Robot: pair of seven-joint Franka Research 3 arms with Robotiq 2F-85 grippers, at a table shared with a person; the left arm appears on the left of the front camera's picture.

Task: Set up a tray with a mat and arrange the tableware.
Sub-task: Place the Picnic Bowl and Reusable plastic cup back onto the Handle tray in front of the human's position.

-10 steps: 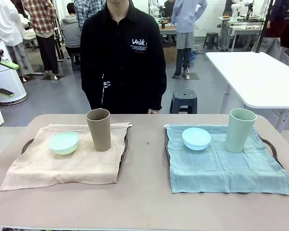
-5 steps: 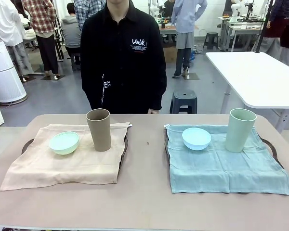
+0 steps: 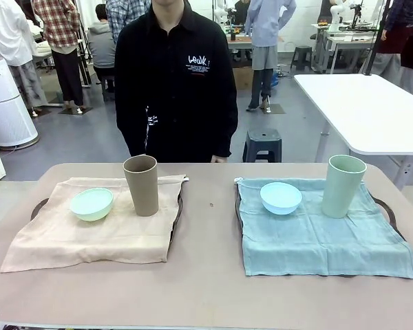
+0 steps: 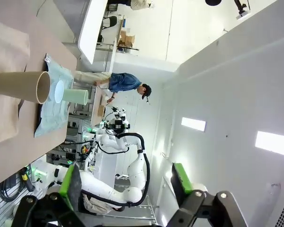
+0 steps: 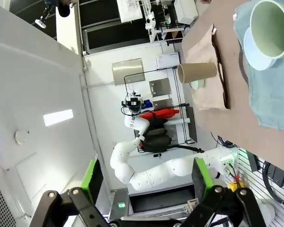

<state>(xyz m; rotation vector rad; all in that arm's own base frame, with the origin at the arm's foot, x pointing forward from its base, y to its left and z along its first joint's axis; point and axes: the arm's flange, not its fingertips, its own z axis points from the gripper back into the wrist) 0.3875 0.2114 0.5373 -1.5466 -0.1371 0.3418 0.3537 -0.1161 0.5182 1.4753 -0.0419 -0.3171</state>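
Observation:
On the left, a beige mat (image 3: pixel 89 234) covers a dark tray (image 3: pixel 179 208) and carries a pale green bowl (image 3: pixel 91 204) and a brown cup (image 3: pixel 141 185). On the right, a blue-green mat (image 3: pixel 323 237) over a second tray (image 3: pixel 387 208) carries a light blue bowl (image 3: pixel 281 198) and a pale green cup (image 3: pixel 343 185). My left gripper (image 4: pixel 127 182) is open and held high, far from the brown cup (image 4: pixel 23 86). My right gripper (image 5: pixel 146 178) is also open and raised, well away from the pale green cup (image 5: pixel 272 26) and the light blue bowl (image 5: pixel 253 49).
A person in a black shirt (image 3: pixel 175 82) stands at the table's far edge, one hand partly in sight. A bare strip of tabletop (image 3: pixel 210 227) runs between the two trays. A white table (image 3: pixel 365 103) stands at the back right.
The left arm's gripper, seen at the far left edge one second ago, has gone out of the front view. The cups, bowls and mats have not moved.

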